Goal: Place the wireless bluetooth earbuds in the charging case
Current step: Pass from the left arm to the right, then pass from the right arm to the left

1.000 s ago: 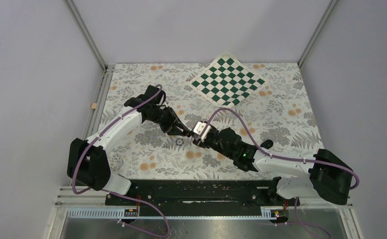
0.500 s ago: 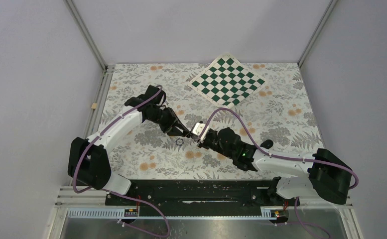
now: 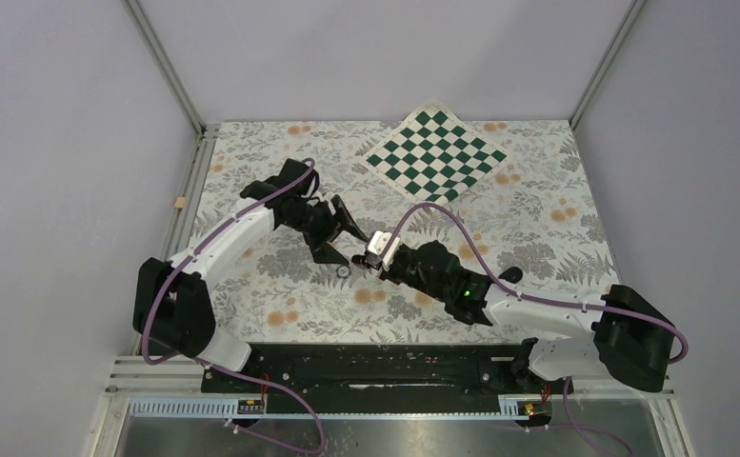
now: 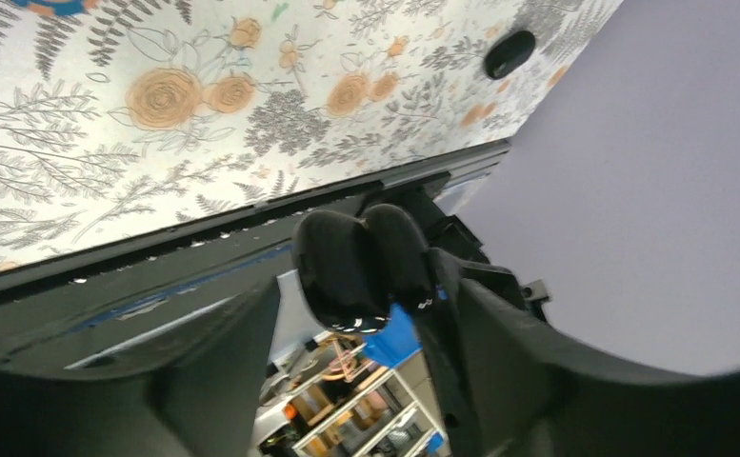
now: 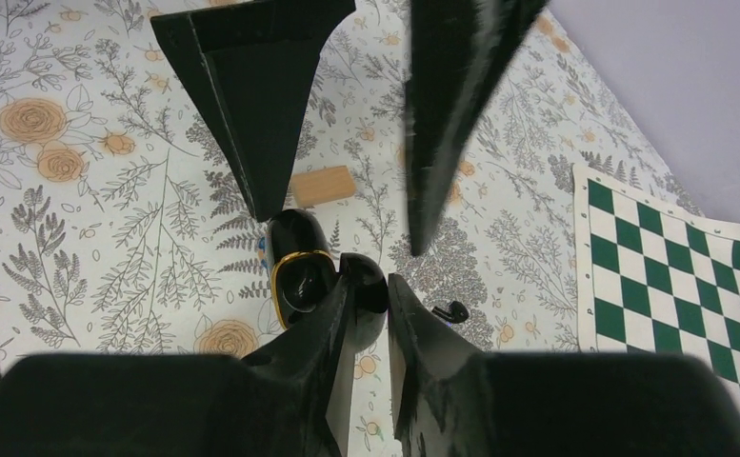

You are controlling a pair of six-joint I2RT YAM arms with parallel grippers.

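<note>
The glossy black charging case (image 5: 304, 271), hinged open with a gold-rimmed cavity, sits pinched between the right fingers (image 5: 423, 333), one tiny black earbud (image 5: 451, 311) lying on the desk (image 5: 109, 238) nearby.

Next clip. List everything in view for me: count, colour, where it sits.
case: 1, black, gold-rimmed, open; held in the right gripper.
earbud: 1 seen, black; on the cloth beside the right gripper.
oval thing: 1, black; on the cloth by the right arm, too small to name.
ring: 1, dark, pale centre; on the cloth near the grippers.
strip: 1, tan; on the cloth beyond the case.
block: 1, tan; at the left edge, off the cloth.
mat: 1, green-white chequered; far side.
cloth: 1, floral; whole work surface.
arms: 2, white-black; bases at near edge.
left gripper: 1, black; open, facing the case.
right gripper: 1, black; shut on the case.
</note>
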